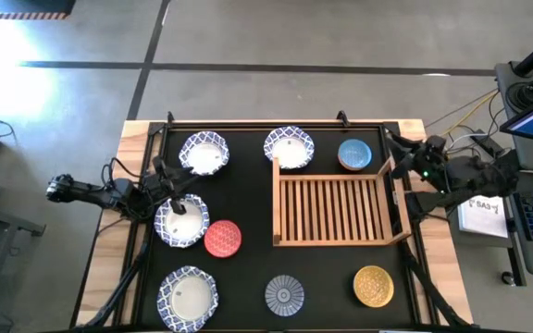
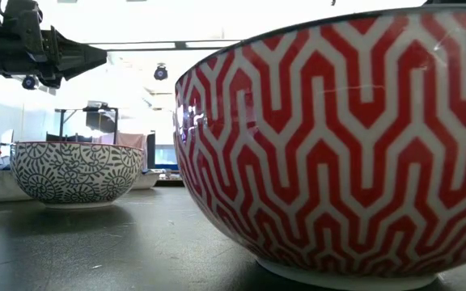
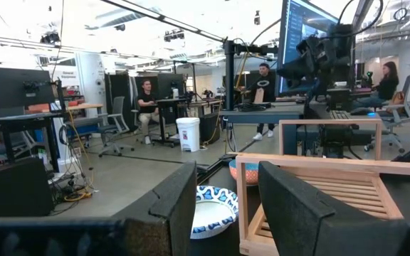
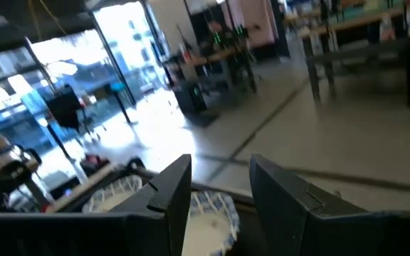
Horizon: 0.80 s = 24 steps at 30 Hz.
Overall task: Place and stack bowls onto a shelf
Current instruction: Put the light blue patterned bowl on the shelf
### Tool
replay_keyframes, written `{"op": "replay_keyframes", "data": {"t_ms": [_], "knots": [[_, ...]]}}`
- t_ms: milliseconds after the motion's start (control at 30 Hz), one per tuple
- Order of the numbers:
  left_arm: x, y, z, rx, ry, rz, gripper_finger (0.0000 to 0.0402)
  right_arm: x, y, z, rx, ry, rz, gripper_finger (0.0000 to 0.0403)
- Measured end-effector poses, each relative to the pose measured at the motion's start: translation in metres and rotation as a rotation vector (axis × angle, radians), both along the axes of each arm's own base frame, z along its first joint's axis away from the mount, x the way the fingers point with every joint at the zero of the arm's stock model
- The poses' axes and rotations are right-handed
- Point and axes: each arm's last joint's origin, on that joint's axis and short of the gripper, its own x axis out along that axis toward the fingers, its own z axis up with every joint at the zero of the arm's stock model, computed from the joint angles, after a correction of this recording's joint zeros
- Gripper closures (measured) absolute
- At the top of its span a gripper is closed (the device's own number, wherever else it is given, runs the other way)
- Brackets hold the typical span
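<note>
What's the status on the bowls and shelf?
Left claw open above a patterned bowl. Right claw open beside the shelf. Shelf bare, nothing stacked.

A black-matted table (image 1: 248,277) carries eight bowls (image 1: 222,238) around an empty slatted wooden shelf (image 1: 333,209).

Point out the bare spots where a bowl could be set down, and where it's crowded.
The light-wood slatted shelf holds nothing. Bare mat lies between the grey radial bowl and the shelf, and between the red bowl and the shelf. Crowded: the left side, where large blue-and-white bowls cluster.
</note>
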Motion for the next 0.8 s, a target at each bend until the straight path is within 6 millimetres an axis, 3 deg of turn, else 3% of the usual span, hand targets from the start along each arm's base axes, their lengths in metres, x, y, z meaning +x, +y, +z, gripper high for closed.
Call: {"op": "replay_keyframes", "data": {"t_ms": [567,800], "knots": [[0.0,0.0,0.0,0.0,0.001,0.0,0.0267,0.023,0.005,0.035,0.042,0.107,-0.016,0.0271],[0.0,0.0,0.0,0.0,0.0,0.0,0.0267,0.026,0.003,0.036,0.041,0.12,-0.055,0.0271]]}}
